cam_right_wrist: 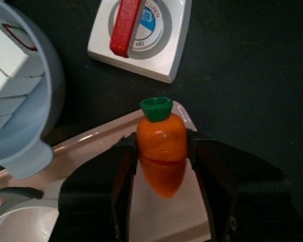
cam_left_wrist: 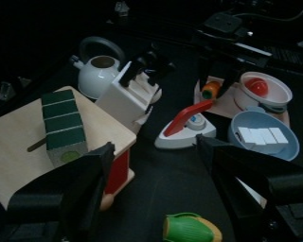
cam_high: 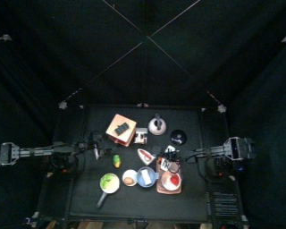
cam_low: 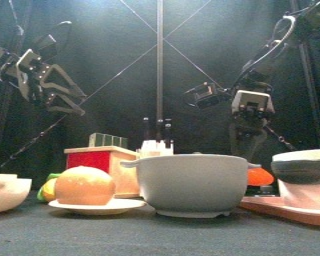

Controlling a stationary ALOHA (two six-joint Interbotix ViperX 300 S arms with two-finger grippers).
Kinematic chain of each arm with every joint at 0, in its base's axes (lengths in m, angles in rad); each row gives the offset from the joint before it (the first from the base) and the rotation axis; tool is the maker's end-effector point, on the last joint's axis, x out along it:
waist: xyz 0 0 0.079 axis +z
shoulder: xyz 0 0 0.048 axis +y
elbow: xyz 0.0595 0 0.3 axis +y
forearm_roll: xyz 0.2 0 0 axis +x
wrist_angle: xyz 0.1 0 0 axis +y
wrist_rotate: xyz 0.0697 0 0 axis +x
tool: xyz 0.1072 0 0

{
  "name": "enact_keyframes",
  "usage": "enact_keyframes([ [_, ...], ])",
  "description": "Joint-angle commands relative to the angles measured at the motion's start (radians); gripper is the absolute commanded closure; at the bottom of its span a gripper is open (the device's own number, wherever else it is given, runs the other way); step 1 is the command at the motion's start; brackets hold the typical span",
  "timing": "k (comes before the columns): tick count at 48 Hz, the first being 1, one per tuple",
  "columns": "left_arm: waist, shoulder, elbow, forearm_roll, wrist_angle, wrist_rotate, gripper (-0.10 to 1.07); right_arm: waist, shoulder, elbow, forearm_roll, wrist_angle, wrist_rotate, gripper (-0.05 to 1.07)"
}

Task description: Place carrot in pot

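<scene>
The carrot [cam_right_wrist: 162, 151], orange with a green top, is held over a pink tray [cam_right_wrist: 98, 137] beside the white pot [cam_left_wrist: 263, 90]. It also shows in the left wrist view [cam_left_wrist: 212, 90] and as an orange patch in the front view [cam_low: 260, 177]. My right gripper [cam_right_wrist: 165, 184] grips the carrot, jaws closed on it, one on each side of it. My left gripper [cam_left_wrist: 167, 198] is wide open and empty above the table's left side, away from the carrot. The pot's white rim [cam_right_wrist: 15, 222] sits close to the right gripper.
A grey-blue bowl [cam_left_wrist: 261, 137] stands next to the tray. A red and white iron [cam_left_wrist: 186, 123], a kettle [cam_left_wrist: 98, 66], a wooden box with a green block [cam_left_wrist: 60, 128] and a green fruit [cam_left_wrist: 186, 227] crowd the middle. A white square thing with a red handle [cam_right_wrist: 139, 33] lies beyond the carrot.
</scene>
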Motion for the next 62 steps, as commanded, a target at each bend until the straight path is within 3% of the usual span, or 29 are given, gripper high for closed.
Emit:
enact_keyframes([
  [1, 0.003, 0.002, -0.015, 0.002, -0.006, 0.0, -0.04, -0.002, -0.055, -0.034, 0.017, -0.015, 0.003, 0.35],
  [17, 0.003, 0.002, -0.026, 0.003, -0.006, 0.002, -0.04, 0.005, -0.19, -0.043, 0.249, -0.051, 0.026, 0.35],
  [26, 0.003, 0.002, -0.037, 0.02, -0.006, 0.002, -0.04, 0.037, -0.285, 0.005, 0.336, -0.038, 0.146, 0.35],
  [33, 0.003, 0.002, -0.038, 0.037, -0.006, 0.003, -0.04, 0.064, -0.364, 0.064, 0.351, -0.048, 0.319, 0.35],
  [40, 0.005, 0.002, -0.038, 0.055, -0.006, 0.002, -0.04, 0.107, -0.446, 0.138, 0.33, -0.063, 0.537, 0.35],
  [46, 0.005, 0.002, -0.046, 0.069, -0.009, 0.002, -0.04, 0.176, -0.463, 0.173, 0.249, -0.092, 0.696, 0.35],
  [62, 0.003, 0.002, -0.035, 0.066, -0.008, -0.003, -0.04, 0.351, -0.344, 0.172, -0.095, -0.087, 1.19, 0.35],
])
